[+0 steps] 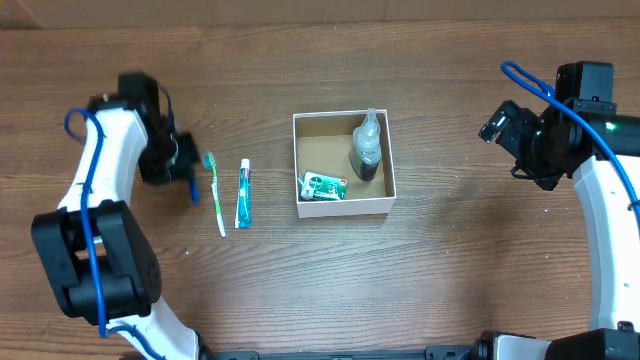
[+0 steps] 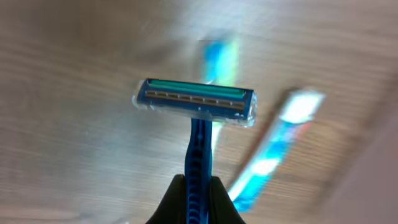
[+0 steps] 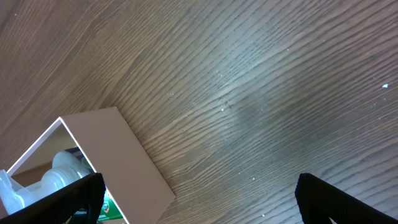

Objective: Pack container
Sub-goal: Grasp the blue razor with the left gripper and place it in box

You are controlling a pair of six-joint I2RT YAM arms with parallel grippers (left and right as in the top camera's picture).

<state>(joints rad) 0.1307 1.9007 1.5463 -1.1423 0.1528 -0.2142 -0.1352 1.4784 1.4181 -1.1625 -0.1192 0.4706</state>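
The container (image 1: pixel 343 207), a square box with white walls and a brown inside, sits mid-table; its wall also shows in the right wrist view (image 3: pixel 118 152). It holds a clear bottle (image 1: pixel 367 146) and a green packet (image 1: pixel 324 186). My left gripper (image 1: pixel 190 178) is shut on a blue razor (image 2: pixel 198 106), held above the wood left of the container. A green and white toothbrush (image 1: pixel 215 192) and a toothpaste tube (image 1: pixel 243 194) lie on the table between that gripper and the container. My right gripper (image 3: pixel 198 194) is open and empty, raised to the right of the container.
The wooden table (image 1: pixel 460 270) runs all round the container. The left arm's white links (image 1: pixel 95 180) stand at the left edge and the right arm's (image 1: pixel 600 200) at the right edge.
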